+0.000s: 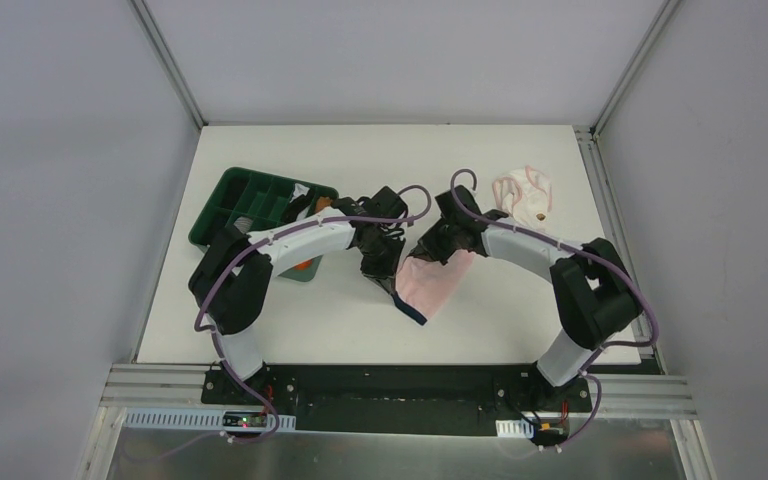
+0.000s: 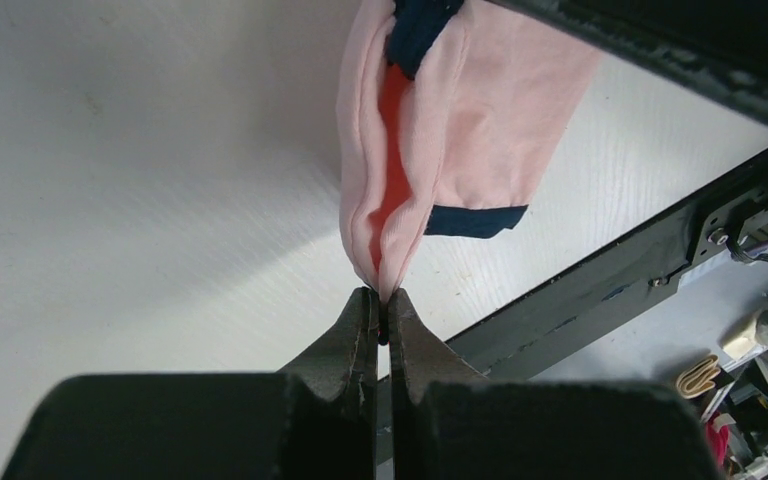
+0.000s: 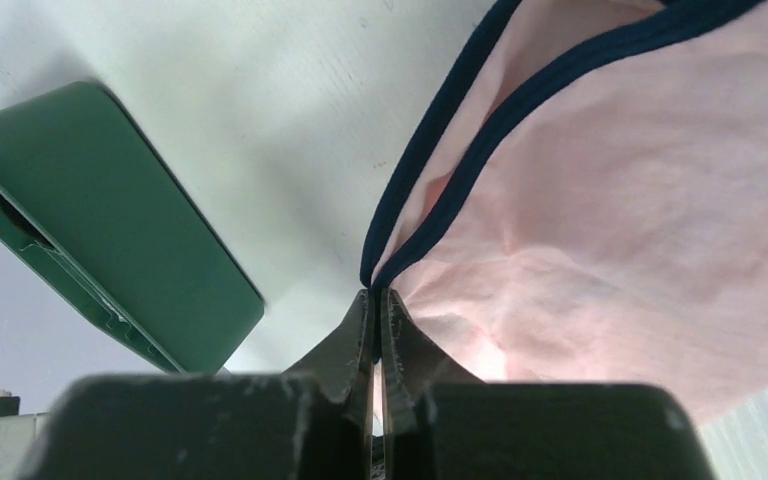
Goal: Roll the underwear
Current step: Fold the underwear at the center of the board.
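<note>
pink navy-edged underwear: held up over mid desk | left tool: clamped tight on its folded edge | right tool: pinched closed on navy trim | paler underwear: crumpled, far right | green tray: far left

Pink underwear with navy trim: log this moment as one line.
item: pink underwear | left gripper: shut on a fold | right gripper: shut on its edge | state: unrolled | pale underwear: lying apart, back right
</note>
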Available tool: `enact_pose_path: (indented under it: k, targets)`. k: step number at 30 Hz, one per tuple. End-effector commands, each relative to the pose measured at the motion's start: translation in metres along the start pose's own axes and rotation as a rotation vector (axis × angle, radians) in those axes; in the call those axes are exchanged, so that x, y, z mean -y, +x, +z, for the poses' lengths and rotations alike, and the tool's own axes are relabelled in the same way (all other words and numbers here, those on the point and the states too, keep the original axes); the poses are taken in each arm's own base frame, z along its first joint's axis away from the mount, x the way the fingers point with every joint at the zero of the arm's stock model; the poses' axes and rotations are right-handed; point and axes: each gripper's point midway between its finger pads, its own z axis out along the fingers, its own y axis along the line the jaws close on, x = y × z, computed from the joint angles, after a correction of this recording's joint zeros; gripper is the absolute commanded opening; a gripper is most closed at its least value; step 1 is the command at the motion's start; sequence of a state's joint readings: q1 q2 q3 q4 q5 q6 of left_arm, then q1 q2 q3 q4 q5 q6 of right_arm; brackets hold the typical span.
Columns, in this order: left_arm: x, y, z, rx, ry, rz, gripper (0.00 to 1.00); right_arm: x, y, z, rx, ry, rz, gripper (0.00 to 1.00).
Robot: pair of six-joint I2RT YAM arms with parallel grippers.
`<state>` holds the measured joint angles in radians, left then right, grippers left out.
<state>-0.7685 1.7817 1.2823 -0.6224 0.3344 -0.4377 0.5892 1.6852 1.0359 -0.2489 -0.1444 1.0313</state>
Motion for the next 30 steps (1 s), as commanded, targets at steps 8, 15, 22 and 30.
enact_pose_path:
  k: [8,15,22,30]
  targets:
    - [0.025,-0.002,-0.015,0.010,-0.031,0.051,0.00,0.008,-0.008,-0.031,0.088,-0.048,0.004,0.00]
    - [0.032,0.003,-0.009,-0.020,-0.048,0.071,0.00,0.026,-0.010,-0.041,0.123,-0.048,0.020,0.00]
    - [0.036,0.007,0.001,-0.046,-0.054,0.079,0.00,0.048,-0.011,-0.046,0.158,-0.054,0.041,0.00]
    - [0.058,0.013,0.003,-0.054,-0.028,0.114,0.00,0.073,-0.008,-0.040,0.167,-0.047,0.067,0.00]
